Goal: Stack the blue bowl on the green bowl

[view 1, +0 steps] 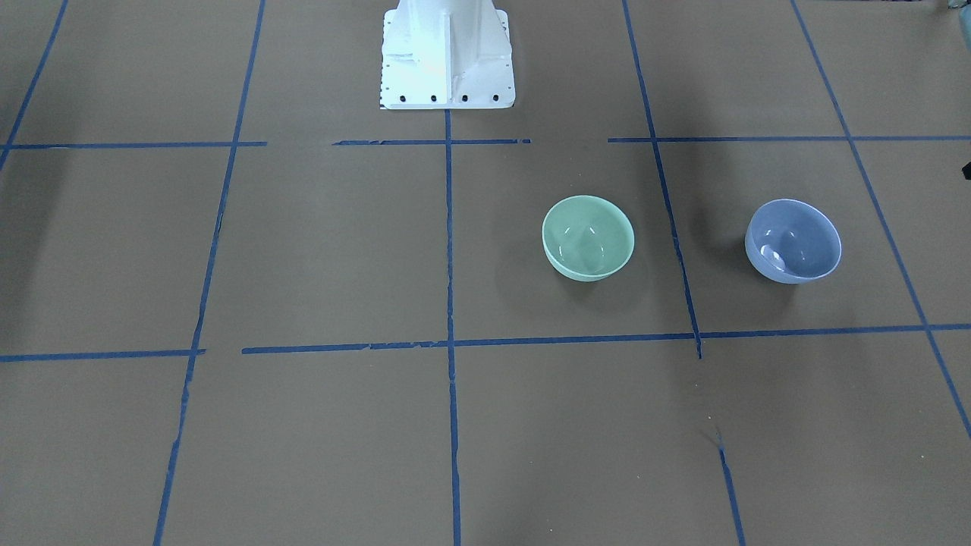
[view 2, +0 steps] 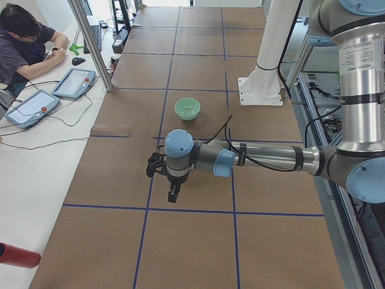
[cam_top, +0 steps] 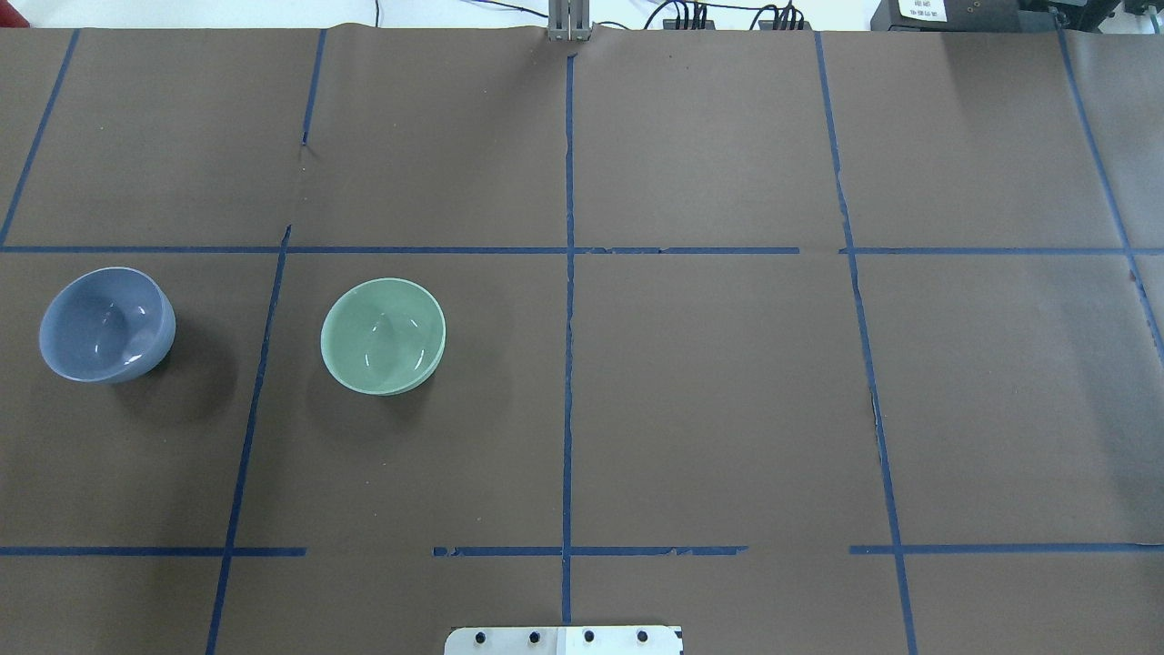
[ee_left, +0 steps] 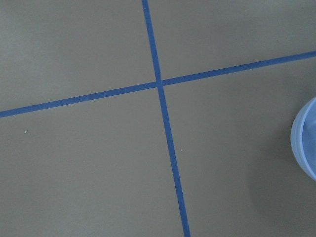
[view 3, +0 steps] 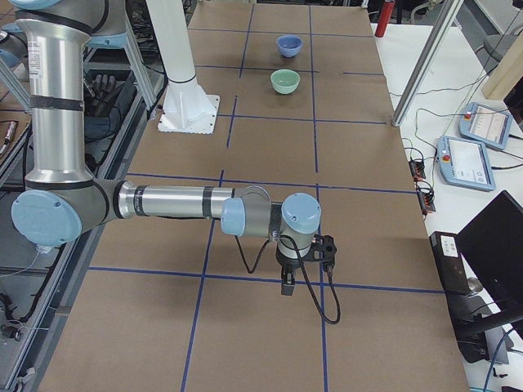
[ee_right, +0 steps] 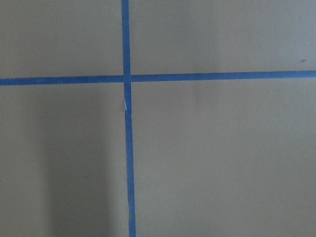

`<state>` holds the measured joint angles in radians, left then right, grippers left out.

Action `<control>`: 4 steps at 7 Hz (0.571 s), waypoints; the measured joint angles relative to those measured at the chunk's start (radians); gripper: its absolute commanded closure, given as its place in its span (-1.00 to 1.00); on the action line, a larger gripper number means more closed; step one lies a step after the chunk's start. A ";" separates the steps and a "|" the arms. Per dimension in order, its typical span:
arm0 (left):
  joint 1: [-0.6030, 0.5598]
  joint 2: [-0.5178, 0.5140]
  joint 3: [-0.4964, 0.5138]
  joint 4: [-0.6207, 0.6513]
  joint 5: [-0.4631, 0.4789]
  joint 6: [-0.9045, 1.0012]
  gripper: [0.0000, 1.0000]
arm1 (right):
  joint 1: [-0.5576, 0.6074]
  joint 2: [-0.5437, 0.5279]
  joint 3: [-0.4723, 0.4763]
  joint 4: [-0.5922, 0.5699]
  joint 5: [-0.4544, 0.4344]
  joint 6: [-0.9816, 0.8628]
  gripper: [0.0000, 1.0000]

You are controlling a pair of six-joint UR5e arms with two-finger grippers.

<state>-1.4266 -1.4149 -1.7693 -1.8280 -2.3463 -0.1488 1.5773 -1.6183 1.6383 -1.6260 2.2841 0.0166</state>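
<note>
Periwinkle glaze, high gloss: the blue bowl point(cam_top: 106, 325) sits upright and empty on the desk point(cam_top: 709, 409), far out on the robot's left. Green bowl point(cam_top: 383, 336) is well apart from it in the next taped square toward the centre, also upright and empty, with a line of blue tape point(cam_top: 261, 364) running between the two. Nothing stacked yet. Left fingers point(view 2: 173, 194) hang pointing down above the desk close to the blue bowl, whose rim shows only as a sliver at the right edge of the left wrist view. They are seen only from the side, so I cannot tell whether they are spread or closed. Right fingers point(view 3: 288, 283) hang over the opposite end of the desk, well away from both bowls, and I cannot tell their state either. Handling, as a judgement: the bowl looks rigid, probably ceramic or hard plastic, slick-walled and liable to chip or skate if knocked. A pinch across the rim, one finger inside and one outside, looks the safest hold, since the rounded outer wall offers little purchase. Both bowls seem alike in size, so the blue one should nest only partway. Bowls carry no marks. A white label on a dark box point(cam_top: 964, 14) beyond the desk is too small to read.
</note>
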 measured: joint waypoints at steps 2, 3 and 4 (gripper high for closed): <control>0.153 -0.001 0.024 -0.206 0.024 -0.301 -1.00 | 0.000 0.000 0.000 0.000 0.000 -0.001 -1.00; 0.225 -0.007 0.039 -0.281 0.068 -0.427 -1.00 | 0.000 0.000 0.000 0.000 0.000 -0.001 -1.00; 0.279 -0.026 0.064 -0.328 0.104 -0.519 -0.99 | 0.000 0.000 0.000 0.000 0.000 0.000 -1.00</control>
<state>-1.1479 -1.4413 -1.7056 -2.1561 -2.2424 -0.6681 1.5774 -1.6183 1.6383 -1.6260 2.2841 0.0163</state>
